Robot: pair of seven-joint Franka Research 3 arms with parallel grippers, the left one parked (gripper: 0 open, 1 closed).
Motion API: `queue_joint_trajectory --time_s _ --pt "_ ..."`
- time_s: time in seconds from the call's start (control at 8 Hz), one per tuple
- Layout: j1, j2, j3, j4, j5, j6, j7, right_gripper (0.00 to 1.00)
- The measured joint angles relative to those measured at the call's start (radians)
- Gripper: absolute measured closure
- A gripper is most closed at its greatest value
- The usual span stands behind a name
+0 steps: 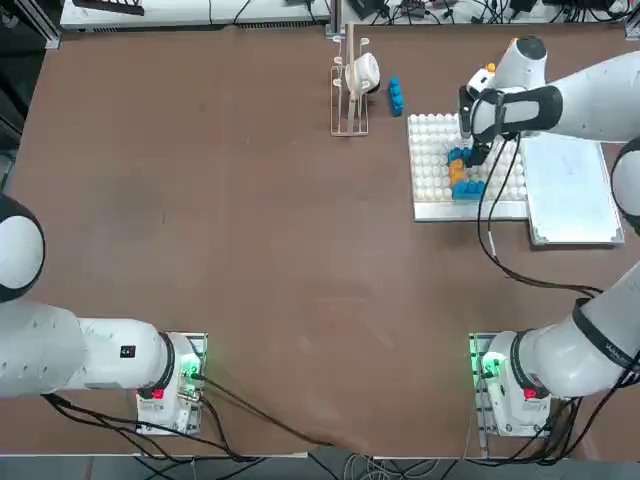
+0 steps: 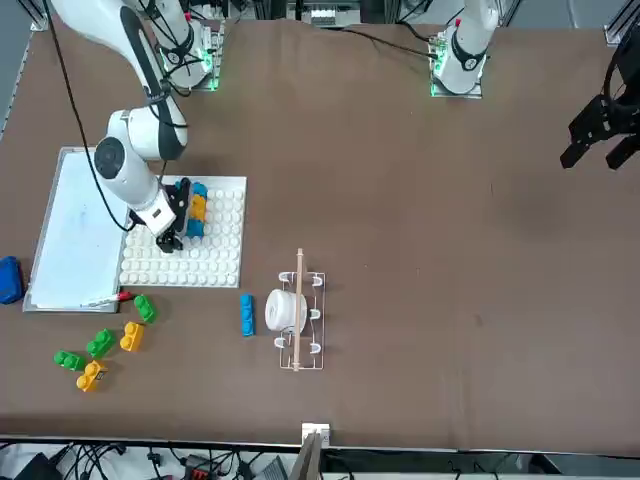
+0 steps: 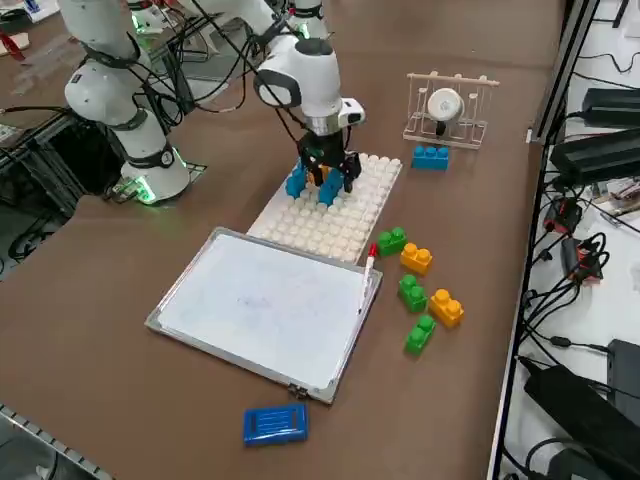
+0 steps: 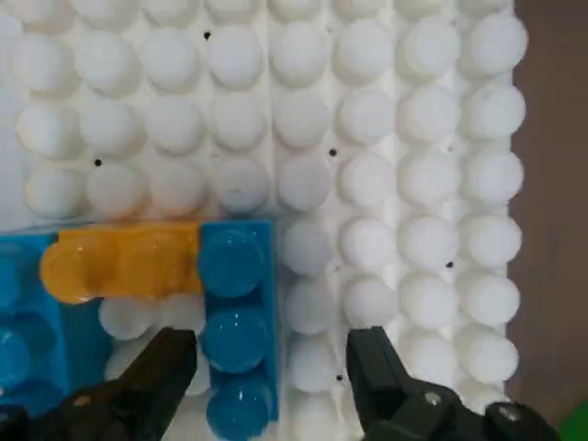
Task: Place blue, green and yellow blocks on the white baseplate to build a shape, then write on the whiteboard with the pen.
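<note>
The white baseplate (image 1: 432, 140) (image 2: 215, 255) (image 3: 345, 225) (image 4: 367, 138) carries a small cluster of two blue blocks and a yellow block (image 4: 124, 262) (image 3: 318, 177) between them. My right gripper (image 1: 478, 155) (image 2: 170, 238) (image 3: 331, 186) (image 4: 271, 386) hangs just over that cluster, open. Its fingers (image 4: 386, 381) stand on either side of one blue block (image 4: 234, 322) with a gap to it. The whiteboard (image 1: 572, 190) (image 2: 75, 230) (image 3: 265, 305) lies beside the plate. The pen (image 3: 368, 265) (image 2: 118, 297) rests along the board's edge. Loose green blocks (image 3: 411, 292) (image 2: 100, 343) and yellow blocks (image 3: 446, 307) (image 2: 132, 335) lie on the table.
A wooden rack (image 1: 350, 85) (image 2: 295, 310) (image 3: 445, 108) holding a white roll stands near the plate, with a spare blue block (image 1: 396, 95) (image 2: 246, 313) (image 3: 430, 157) beside it. A smooth blue slab (image 3: 274, 423) (image 2: 8, 278) lies at the whiteboard's far end.
</note>
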Motion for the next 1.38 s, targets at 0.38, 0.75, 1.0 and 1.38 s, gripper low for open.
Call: queue_joint_trajectory --time_s 0.38,0.75,1.0,1.38 --pt "0.0 -0.098 0.0 0.008 0.001 -0.087 0.03 0.0" --pt "-0.01 -0.159 -0.017 0.078 0.003 -0.24 0.179 0.0" --pt "-0.041 -0.149 -0.022 0.141 0.004 -0.277 0.335 0.0" --pt "-0.088 -0.057 -0.024 0.241 0.006 -0.318 0.608 0.0"
